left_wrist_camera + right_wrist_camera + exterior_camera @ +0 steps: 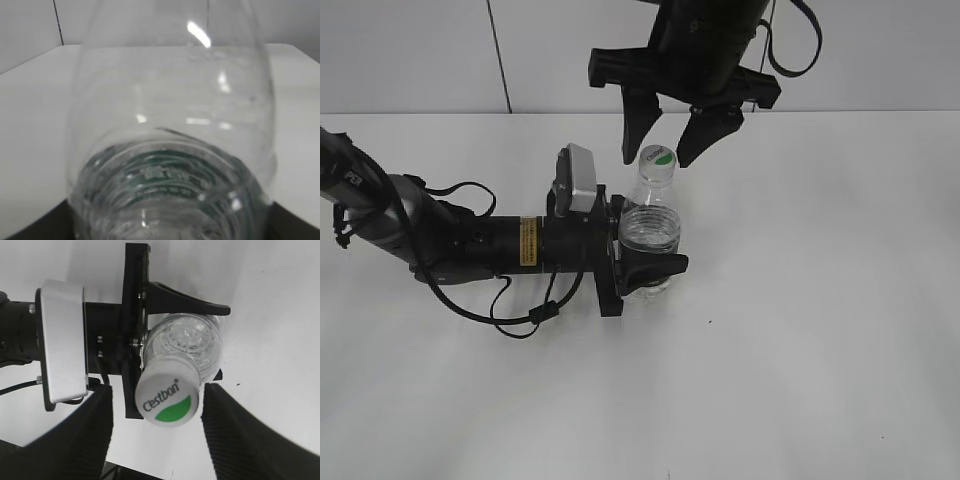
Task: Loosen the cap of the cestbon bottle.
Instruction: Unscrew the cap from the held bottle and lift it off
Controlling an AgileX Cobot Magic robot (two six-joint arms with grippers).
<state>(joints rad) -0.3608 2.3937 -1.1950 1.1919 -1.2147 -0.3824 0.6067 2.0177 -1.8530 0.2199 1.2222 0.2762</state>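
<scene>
The clear cestbon bottle (649,225) stands upright on the white table, with its white cap (658,157) with a green patch on top. My left gripper (645,272) is shut on the bottle's lower body, reaching in from the left. The bottle (170,130) fills the left wrist view, its green label showing through the plastic. My right gripper (662,150) hangs open above the bottle, one finger on each side of the cap, not touching it. In the right wrist view the cap (167,396) sits between the two open fingers of the right gripper (157,427), above the bottle (187,342).
The left arm (440,235) with its cables lies along the table on the left. A white wall (420,50) stands behind the table's far edge.
</scene>
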